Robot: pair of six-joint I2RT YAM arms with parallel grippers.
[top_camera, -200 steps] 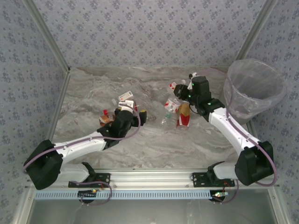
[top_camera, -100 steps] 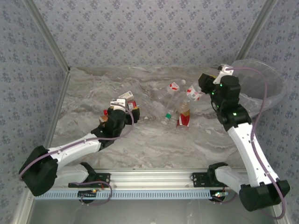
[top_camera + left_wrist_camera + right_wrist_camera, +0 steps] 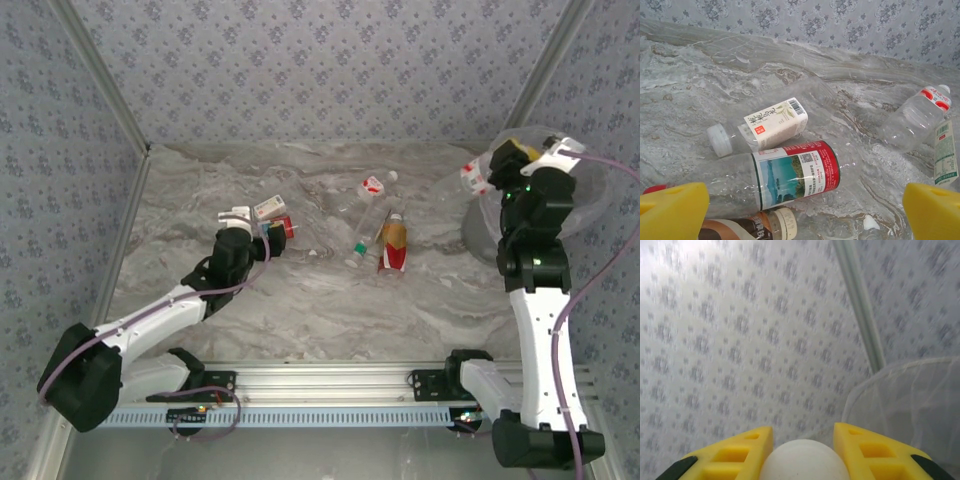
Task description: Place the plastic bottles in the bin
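Yellow pads [image 3: 672,210] of the left hand [image 3: 802,207] are spread wide, well left of the bin [image 3: 910,400], over a red-labelled bottle [image 3: 795,172] lying crosswise between them. Farther back, a white-capped bottle [image 3: 804,462] is gripped by the right hand [image 3: 802,434] just outside the bin's left rim; open room is seen above that rim.

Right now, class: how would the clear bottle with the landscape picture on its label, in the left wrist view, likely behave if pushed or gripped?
The landscape-label bottle lies on its side on the smooth table, so a push would probably roll it. It looks empty, hence likely light, and its thin clear wall may dent when squeezed.
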